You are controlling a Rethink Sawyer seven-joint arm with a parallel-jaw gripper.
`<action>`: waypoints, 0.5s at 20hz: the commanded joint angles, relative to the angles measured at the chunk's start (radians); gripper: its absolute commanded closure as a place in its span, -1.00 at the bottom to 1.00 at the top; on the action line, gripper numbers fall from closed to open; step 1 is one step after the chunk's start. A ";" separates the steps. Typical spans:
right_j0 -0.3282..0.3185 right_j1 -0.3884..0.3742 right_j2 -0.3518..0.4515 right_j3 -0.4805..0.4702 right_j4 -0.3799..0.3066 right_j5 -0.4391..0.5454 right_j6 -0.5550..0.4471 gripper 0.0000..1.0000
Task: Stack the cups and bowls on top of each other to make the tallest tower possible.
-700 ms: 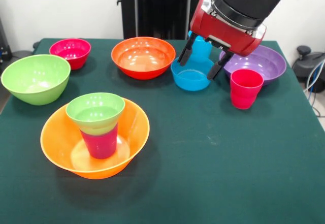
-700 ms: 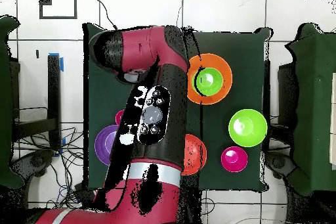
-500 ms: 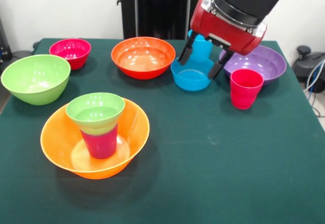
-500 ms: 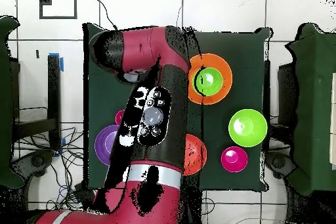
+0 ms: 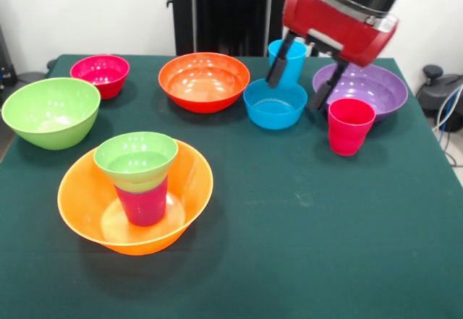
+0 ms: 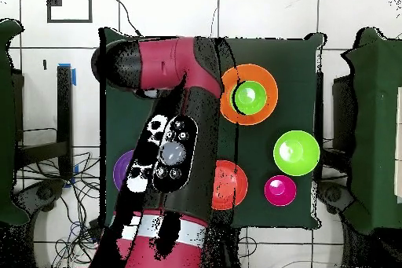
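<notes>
Covering the table (image 5: pixel 347 247), dark green cloth; white wall (image 5: pixel 87 8) behind; claw (image 5: pixel 300 82) spread empty.

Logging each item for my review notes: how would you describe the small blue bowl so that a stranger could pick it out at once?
Start at the large red-orange bowl at the far middle of the green table. Just right of it, below the open gripper, sits the small blue bowl. It is the only blue bowl, low and wide, unlike the taller sky blue cup behind it.

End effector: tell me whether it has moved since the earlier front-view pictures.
Yes. The end effector has risen and shifted right in the front view: earlier its open fingers straddled the small blue bowl; now they hang above its right rim, nearer the purple bowl.
</notes>
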 commanded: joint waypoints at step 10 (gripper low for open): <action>0.146 0.112 0.120 0.256 0.127 -0.303 0.339 -1.00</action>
